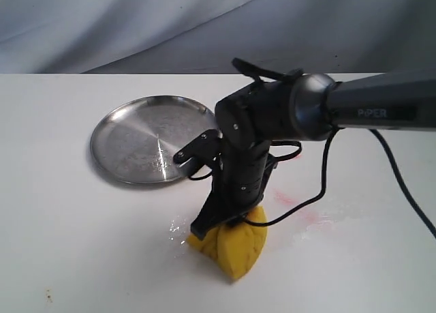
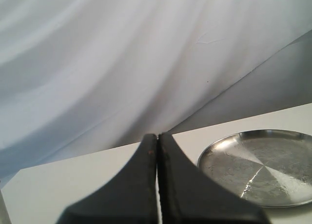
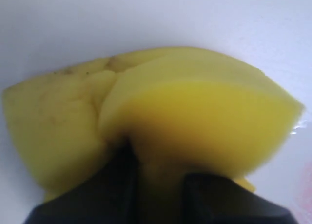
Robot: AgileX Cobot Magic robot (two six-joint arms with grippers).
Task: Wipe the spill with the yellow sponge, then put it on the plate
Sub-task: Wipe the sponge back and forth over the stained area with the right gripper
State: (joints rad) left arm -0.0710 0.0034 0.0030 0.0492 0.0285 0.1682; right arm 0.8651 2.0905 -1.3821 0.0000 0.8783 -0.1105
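Observation:
My right gripper [image 1: 221,226] is shut on the yellow sponge [image 1: 235,248] and presses it, squashed and folded, onto the white table near the front. In the right wrist view the yellow sponge [image 3: 161,112] bulges around the dark fingers [image 3: 117,185]. A pale wet smear of the spill [image 1: 177,228] glistens just left of the sponge, with faint pink streaks [image 1: 300,207] to its right. The steel plate [image 1: 153,139] lies behind and to the left, bare. My left gripper [image 2: 158,136] is shut on nothing, off to the side with the plate [image 2: 263,165] in its view.
The right arm [image 1: 381,108] reaches in from the right with its black cable [image 1: 402,183] hanging over the table. A grey cloth backdrop [image 1: 204,26] hangs behind the table's far edge.

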